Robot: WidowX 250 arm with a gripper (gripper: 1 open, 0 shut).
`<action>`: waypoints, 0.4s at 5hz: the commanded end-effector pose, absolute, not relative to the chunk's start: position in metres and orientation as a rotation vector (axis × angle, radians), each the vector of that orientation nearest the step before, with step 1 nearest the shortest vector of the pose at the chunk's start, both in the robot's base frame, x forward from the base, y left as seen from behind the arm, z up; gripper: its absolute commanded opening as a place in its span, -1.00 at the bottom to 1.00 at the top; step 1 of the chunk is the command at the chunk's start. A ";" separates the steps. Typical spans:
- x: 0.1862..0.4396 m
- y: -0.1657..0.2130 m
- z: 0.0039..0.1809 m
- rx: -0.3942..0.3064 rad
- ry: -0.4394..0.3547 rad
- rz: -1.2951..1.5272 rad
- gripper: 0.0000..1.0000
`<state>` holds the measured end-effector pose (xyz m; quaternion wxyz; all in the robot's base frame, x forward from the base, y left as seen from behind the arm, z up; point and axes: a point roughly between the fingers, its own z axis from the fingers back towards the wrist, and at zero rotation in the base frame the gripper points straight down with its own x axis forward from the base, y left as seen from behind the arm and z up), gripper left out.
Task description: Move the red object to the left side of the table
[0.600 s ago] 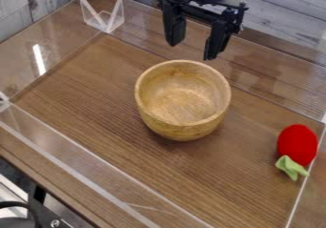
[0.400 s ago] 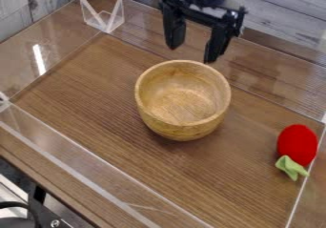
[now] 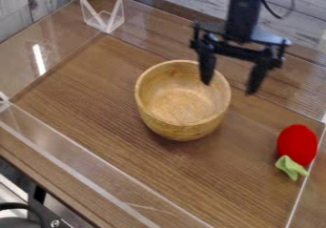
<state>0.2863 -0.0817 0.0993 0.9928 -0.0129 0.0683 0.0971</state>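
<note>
The red object (image 3: 296,143) is a small round red toy fruit with a light green leafy end, lying on the table (image 3: 90,89) near its right edge. My gripper (image 3: 234,78) hangs pointing down above the back right rim of the wooden bowl, up and to the left of the red object. Its two dark fingers (image 3: 208,68) stand wide apart with nothing between them, so it is open.
A light wooden bowl (image 3: 184,99) sits mid-table, just left of and below the gripper. Clear acrylic walls (image 3: 51,146) edge the tabletop. A small clear stand (image 3: 102,14) sits at the back left corner.
The gripper has moved right and toward the front, from behind the bowl to over its back right rim, nearer the red object. It stays open. Bowl and fruit have not moved.
</note>
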 end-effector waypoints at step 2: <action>0.282 -0.141 0.086 -0.099 0.070 0.337 1.00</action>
